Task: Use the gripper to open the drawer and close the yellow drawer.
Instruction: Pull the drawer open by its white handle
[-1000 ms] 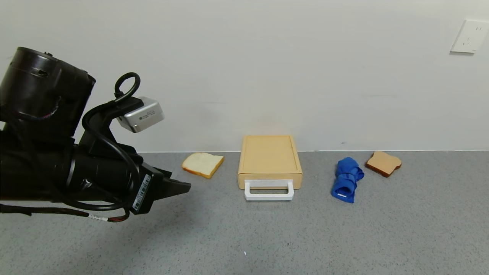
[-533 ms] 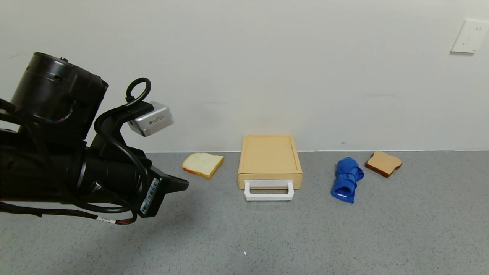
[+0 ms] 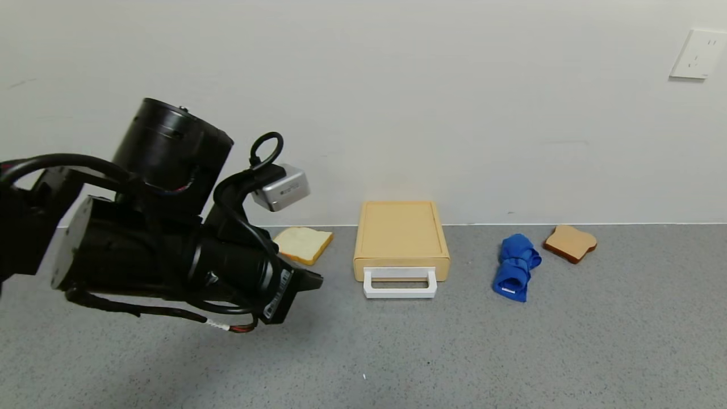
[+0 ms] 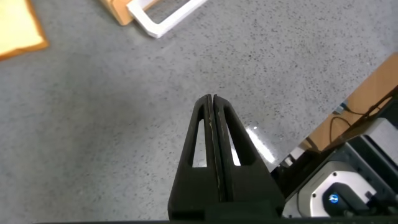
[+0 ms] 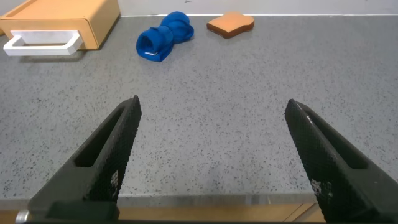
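The pale yellow-tan drawer point(image 3: 401, 233) sits against the back wall, its tray pushed in, with the white loop handle point(image 3: 400, 283) facing me. My left gripper point(image 3: 318, 280) is shut and empty, held above the counter to the left of the handle; its closed fingertips point(image 4: 212, 102) point toward the handle's corner point(image 4: 163, 15) in the left wrist view. My right gripper point(image 5: 212, 109) is open and empty near the counter's front edge, out of the head view. The drawer point(image 5: 62, 18) shows far off in the right wrist view.
A white bread slice point(image 3: 301, 244) lies left of the drawer, partly behind my left arm. A rolled blue cloth point(image 3: 515, 267) and a brown toast slice point(image 3: 569, 243) lie to the right. The grey counter point(image 3: 511, 352) ends at a front edge point(image 5: 205, 200).
My left arm has moved right and forward toward the drawer handle, and its gripper has closed from half open. The drawer and other things have not moved.
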